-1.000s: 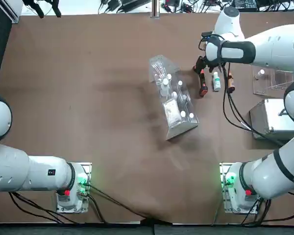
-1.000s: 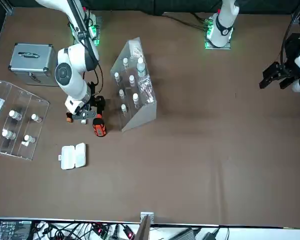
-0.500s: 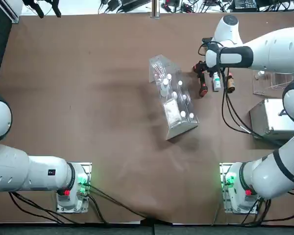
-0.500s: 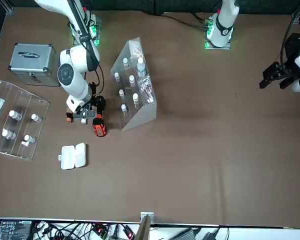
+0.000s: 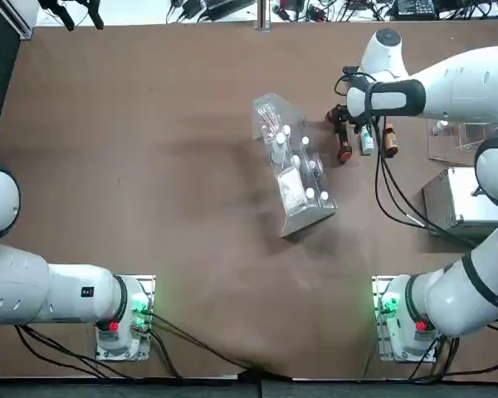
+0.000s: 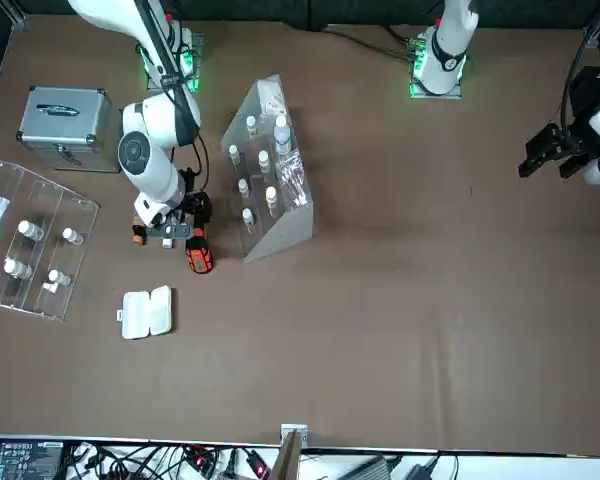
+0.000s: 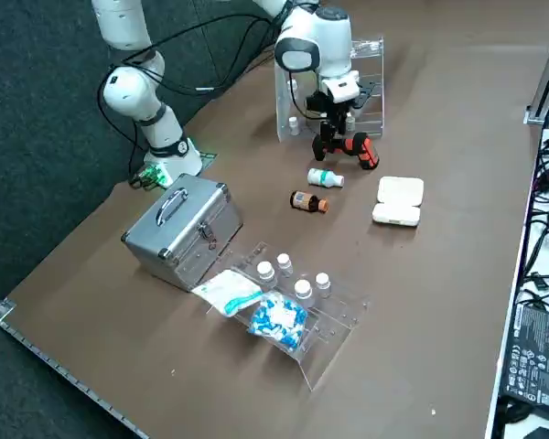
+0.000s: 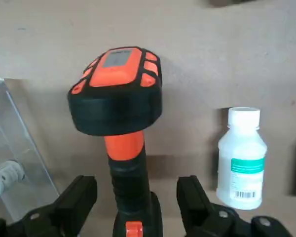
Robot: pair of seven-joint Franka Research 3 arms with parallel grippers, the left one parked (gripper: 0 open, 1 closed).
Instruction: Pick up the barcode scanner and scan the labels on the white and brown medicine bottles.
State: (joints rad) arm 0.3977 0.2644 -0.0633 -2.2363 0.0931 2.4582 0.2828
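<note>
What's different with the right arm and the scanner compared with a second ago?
The right arm's upper wrist section has shifted toward the bases and slightly to the robot's left. Nothing was grasped or released: the right gripper has its fingers open on either side of the barcode scanner's handle. The scanner, white bottle and brown bottle stayed put.

Right hand [image 8: 137,190] shifted slightly leftward, astride barcode scanner [image 8: 116,101], brown medicine bottle [image 5: 391,143] more exposed from above
</note>
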